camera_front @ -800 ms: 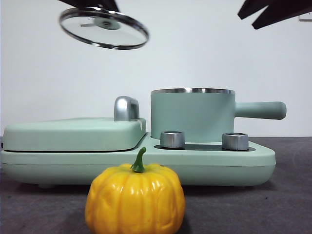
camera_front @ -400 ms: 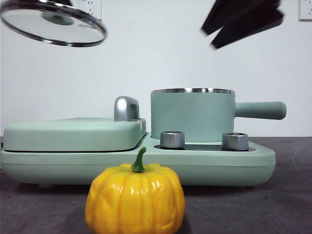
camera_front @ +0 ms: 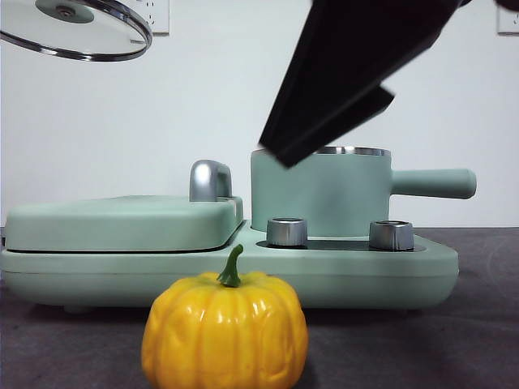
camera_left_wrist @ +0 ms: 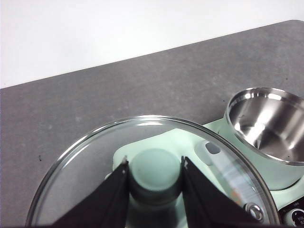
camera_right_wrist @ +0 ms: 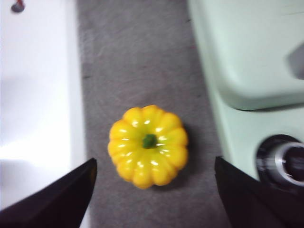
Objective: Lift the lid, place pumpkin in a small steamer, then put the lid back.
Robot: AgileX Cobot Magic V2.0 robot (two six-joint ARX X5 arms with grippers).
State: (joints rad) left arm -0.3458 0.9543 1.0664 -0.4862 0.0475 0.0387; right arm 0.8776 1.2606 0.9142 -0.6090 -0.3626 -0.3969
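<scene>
a: what is at the left side now?
b: the lid [camera_front: 75, 30] hangs high at the top left corner, tilted. it went more up and more left than half a second ago. the left gripper [camera_left_wrist: 155, 167] is pinching its green knob [camera_left_wrist: 155, 172] between the two jaws.
a: and in the middle?
b: the pumpkin [camera_front: 225, 331] stands on the grey table [camera_front: 470, 340], in front of the green appliance [camera_front: 243, 267]. it did not move.
a: and the right?
b: the right gripper [camera_right_wrist: 152, 178] has come down much, it is now big and dark in front of the steamer [camera_front: 324, 193]. its jaws are spread wide above the pumpkin, not touching it. the steamer is uncovered, on the appliance, handle [camera_front: 434, 183] pointing right, same place as before.
</scene>
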